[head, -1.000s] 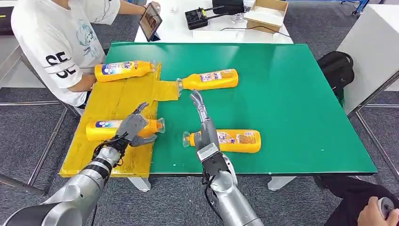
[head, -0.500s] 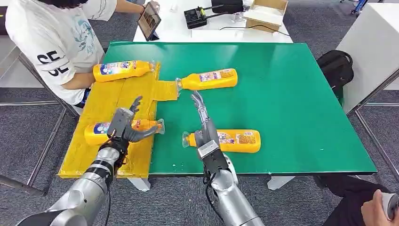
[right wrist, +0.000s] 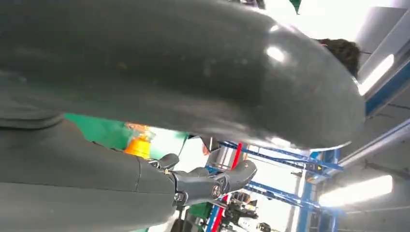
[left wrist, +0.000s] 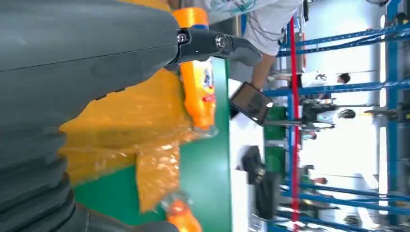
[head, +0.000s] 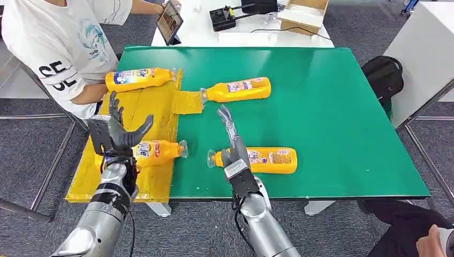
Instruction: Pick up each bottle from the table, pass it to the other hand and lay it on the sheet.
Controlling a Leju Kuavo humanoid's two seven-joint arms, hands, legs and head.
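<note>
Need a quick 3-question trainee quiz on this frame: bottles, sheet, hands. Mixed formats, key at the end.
1. True or false: the left hand holds a bottle.
2. How many bottles lie wholly on the bare green table, off the yellow sheet?
3. The right hand is nearest to: A) near table bottle B) far table bottle C) tablet

Key: 1 false; 2 one; 3 A.

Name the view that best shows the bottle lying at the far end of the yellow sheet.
The head view: the far bottle shows whole on the sheet. The left wrist view shows it partly hidden by the left robot hand.
</note>
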